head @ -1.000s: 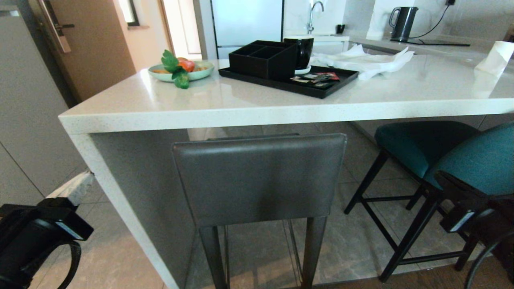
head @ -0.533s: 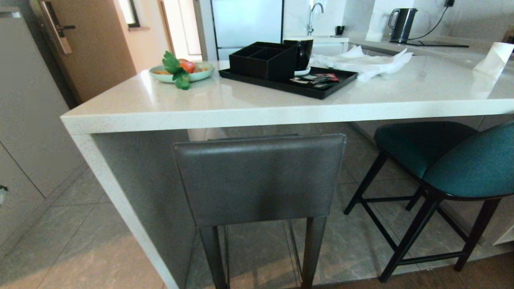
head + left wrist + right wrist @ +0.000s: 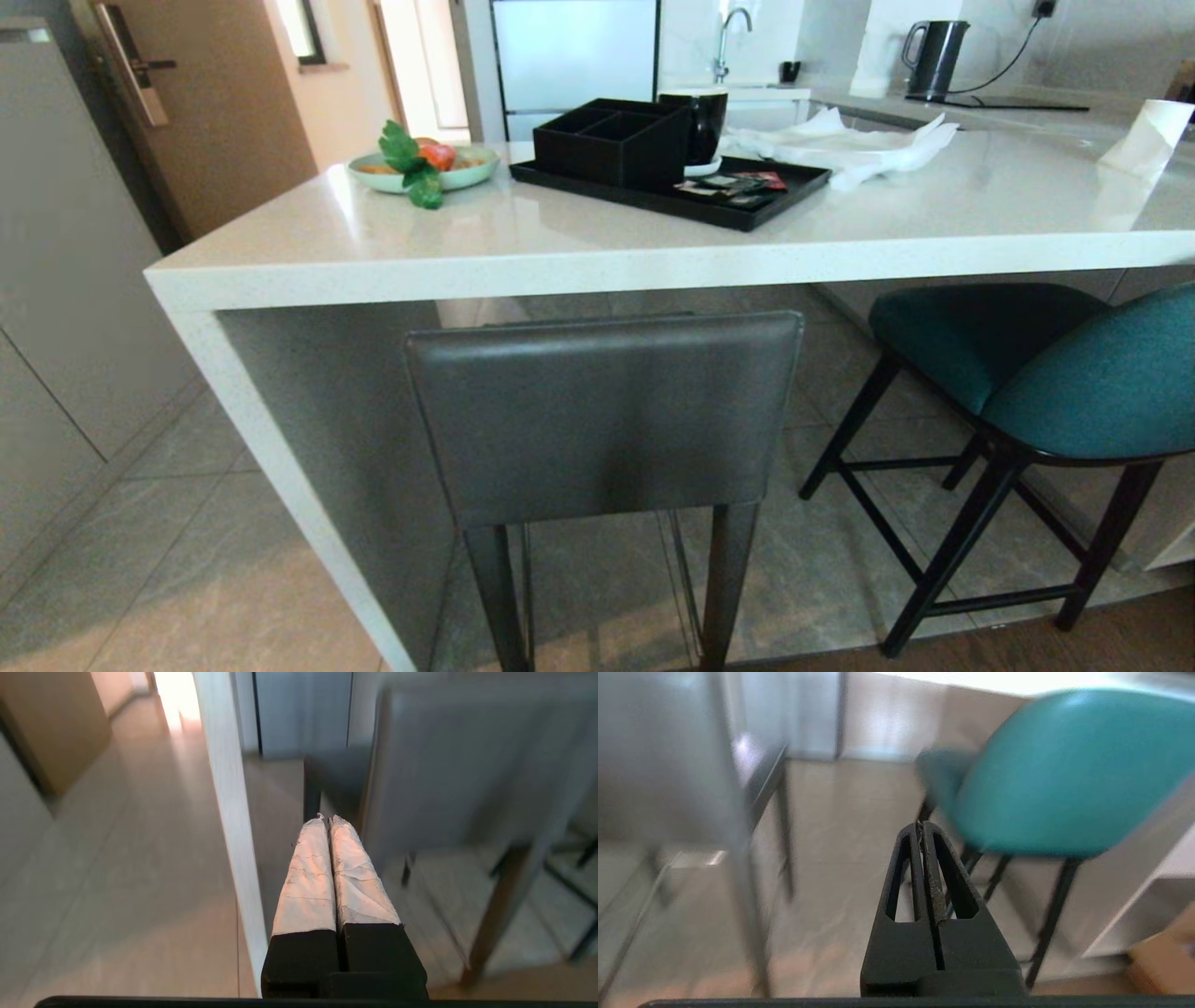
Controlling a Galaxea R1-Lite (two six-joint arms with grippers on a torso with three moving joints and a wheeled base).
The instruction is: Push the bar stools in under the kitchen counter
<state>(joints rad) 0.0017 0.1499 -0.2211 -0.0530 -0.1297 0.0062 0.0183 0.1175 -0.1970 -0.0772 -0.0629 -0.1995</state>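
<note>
- Left gripper (image 3: 329, 820) hangs low with its white-taped fingers (image 3: 308, 872) pressed flat together, gripping nothing; it is out of the head view.
- Just ahead of those fingertips stands the grey leather bar stool with the rectangular low back (image 3: 605, 411) on dark square legs, its back tucked beneath the edge of the glossy white slab kitchen counter (image 3: 579, 257).
- Beside the left gripper, away from that stool, runs the counter's white panel leg (image 3: 229, 812).
- Right gripper (image 3: 924, 826) is also pinched tight and empty; the teal stool with the rounded back (image 3: 1092, 373) on thin black legs sits ahead of it, to its outer side, its back not yet under the slab.
- That teal one looks like the remaining job: I'd meet the rounded back square with flat fingers, near its middle, and shove slowly so the thin legs slide rather than tip or twist.
- No brand, label or lettering is readable anywhere.
</note>
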